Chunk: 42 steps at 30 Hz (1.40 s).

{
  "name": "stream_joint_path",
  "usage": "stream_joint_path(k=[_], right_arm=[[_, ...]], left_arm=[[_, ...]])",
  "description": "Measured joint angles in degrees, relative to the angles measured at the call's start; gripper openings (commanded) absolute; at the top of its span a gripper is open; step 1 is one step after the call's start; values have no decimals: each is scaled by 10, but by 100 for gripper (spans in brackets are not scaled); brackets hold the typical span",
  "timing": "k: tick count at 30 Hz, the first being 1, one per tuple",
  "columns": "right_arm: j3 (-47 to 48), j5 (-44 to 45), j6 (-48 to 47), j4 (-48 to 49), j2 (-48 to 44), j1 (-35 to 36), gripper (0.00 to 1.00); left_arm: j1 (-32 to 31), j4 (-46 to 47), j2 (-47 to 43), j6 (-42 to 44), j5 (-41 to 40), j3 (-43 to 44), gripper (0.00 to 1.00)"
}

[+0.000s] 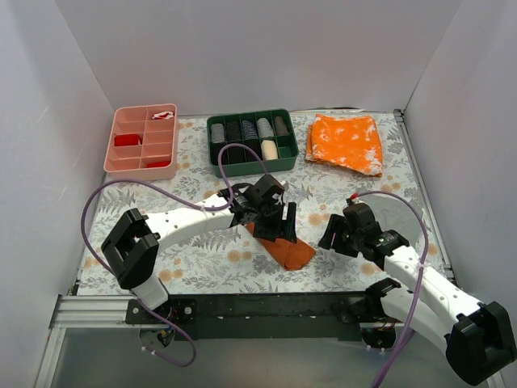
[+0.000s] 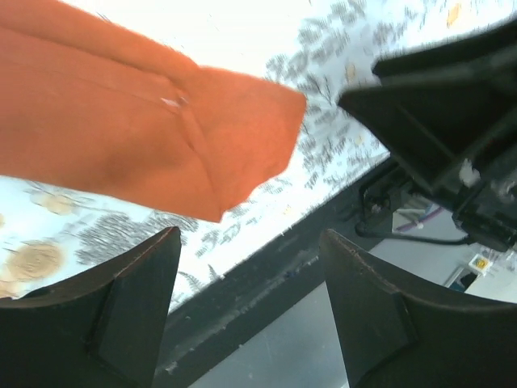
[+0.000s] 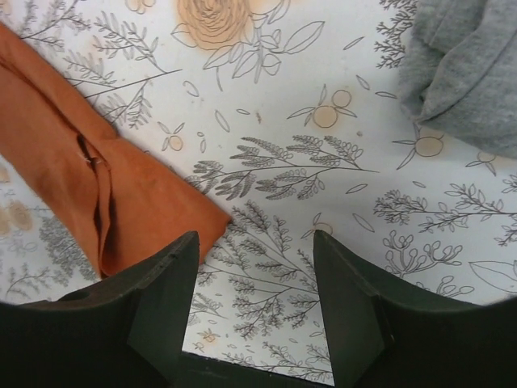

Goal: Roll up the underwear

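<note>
The underwear (image 1: 287, 250) is a rust-orange cloth folded into a long strip, lying flat on the flower-patterned table near the front edge. My left gripper (image 1: 279, 225) hovers over it, open and empty. In the left wrist view the underwear (image 2: 145, 137) fills the upper left, and the left gripper (image 2: 250, 311) has nothing between its jaws. My right gripper (image 1: 334, 236) is just right of the strip, open and empty. In the right wrist view the underwear (image 3: 105, 194) lies at the left, its corner by the left finger of the right gripper (image 3: 254, 315).
A grey cloth (image 3: 468, 73) lies just beyond the right gripper. A bright orange white-speckled cloth (image 1: 346, 143) lies at the back right. A green tray (image 1: 252, 160) of rolled garments and a pink divided tray (image 1: 141, 139) stand at the back. The black table rail (image 2: 266, 275) is close below.
</note>
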Motion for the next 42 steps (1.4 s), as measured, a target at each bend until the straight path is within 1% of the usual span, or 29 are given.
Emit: stream_joint_path(k=[3, 5, 6, 7, 8, 9, 11, 12, 14, 16, 21, 26, 29, 32, 42], right_arm=[[-5, -25, 10, 6, -20, 2, 66], [-19, -46, 18, 17, -38, 8, 67], [-26, -59, 23, 22, -46, 13, 70], [-34, -72, 26, 27, -52, 19, 77], [-42, -84, 30, 33, -56, 27, 82], [-47, -97, 34, 38, -59, 35, 84], [-54, -114, 42, 50, -60, 60, 86], [-54, -122, 43, 55, -60, 76, 94], [-54, -125, 56, 75, -59, 116, 95], [-50, -124, 66, 96, -50, 169, 95], [-11, -119, 92, 146, 33, 269, 96], [43, -114, 100, 185, 132, 330, 96], [84, -113, 94, 194, 186, 343, 96], [110, -107, 85, 196, 218, 347, 97], [130, -101, 68, 199, 297, 347, 97]], left_arm=[[38, -8, 4, 19, 9, 13, 70], [75, -8, 19, 36, 9, 41, 70], [93, -6, 32, 46, 11, 62, 70], [108, 0, 48, 57, 12, 83, 70], [123, 6, 66, 68, 14, 107, 69], [134, 11, 88, 79, 16, 133, 69], [146, 19, 137, 99, 21, 185, 68], [149, 23, 170, 111, 25, 217, 68], [149, 32, 217, 129, 28, 253, 68], [148, 36, 255, 146, 32, 267, 68], [149, 26, 305, 172, 38, 268, 68], [154, 38, 305, 180, 40, 249, 68], [158, 51, 298, 182, 42, 234, 68], [162, 59, 291, 185, 43, 221, 68], [169, 90, 264, 187, 46, 173, 68]])
